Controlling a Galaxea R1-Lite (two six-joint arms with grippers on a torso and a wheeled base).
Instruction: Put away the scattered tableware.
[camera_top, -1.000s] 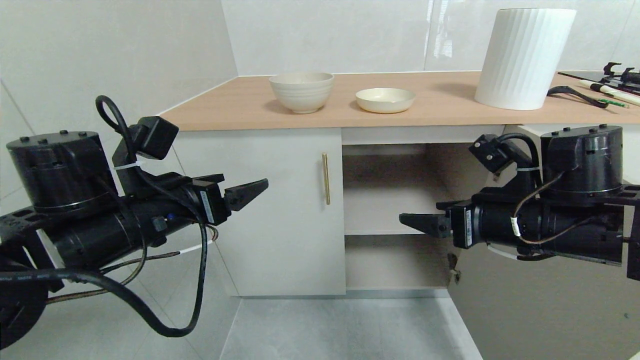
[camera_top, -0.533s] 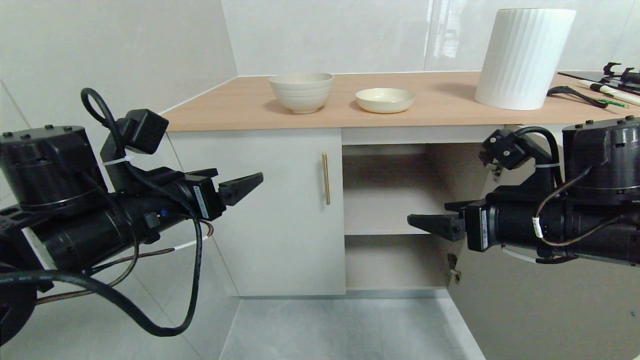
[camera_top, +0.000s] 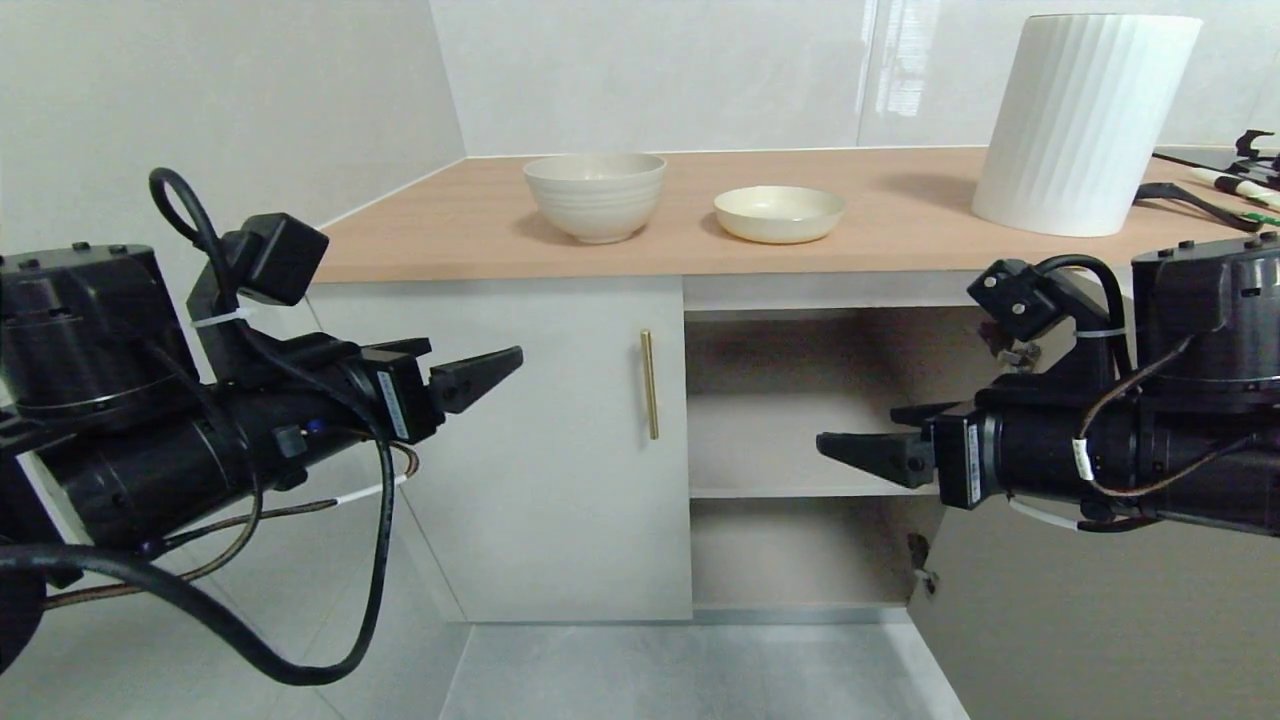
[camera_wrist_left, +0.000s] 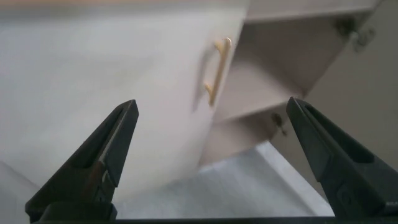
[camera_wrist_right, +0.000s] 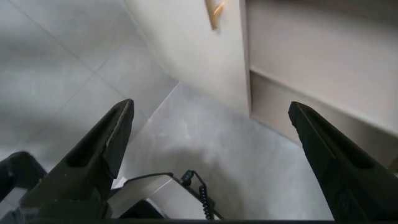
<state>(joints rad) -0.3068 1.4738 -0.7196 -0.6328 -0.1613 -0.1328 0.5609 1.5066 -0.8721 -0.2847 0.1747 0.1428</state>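
A cream ribbed bowl (camera_top: 595, 195) and a shallow cream dish (camera_top: 779, 212) stand side by side on the wooden counter (camera_top: 450, 240). Below counter height, my left gripper (camera_top: 492, 366) hangs in front of the shut cabinet door (camera_top: 540, 450). It is open and holds nothing, its fingers (camera_wrist_left: 109, 155) spread wide in the left wrist view. My right gripper (camera_top: 850, 452) is level with the open cabinet bay, in front of its shelf (camera_top: 790, 445). It is open and bare too, with its fingers (camera_wrist_right: 99, 155) far apart over the floor.
A tall white ribbed container (camera_top: 1085, 120) stands at the counter's right, with dark utensils (camera_top: 1200, 195) beyond it. The shut door carries a brass handle (camera_top: 649, 385). The right cabinet door (camera_top: 1100, 620) is swung open below my right arm. Grey floor tiles (camera_top: 690, 670) lie in front.
The head view has shifted, so counter and cabinet sit lower and slightly larger. Both grippers have drawn a little outward, the right one more, and have stayed open.
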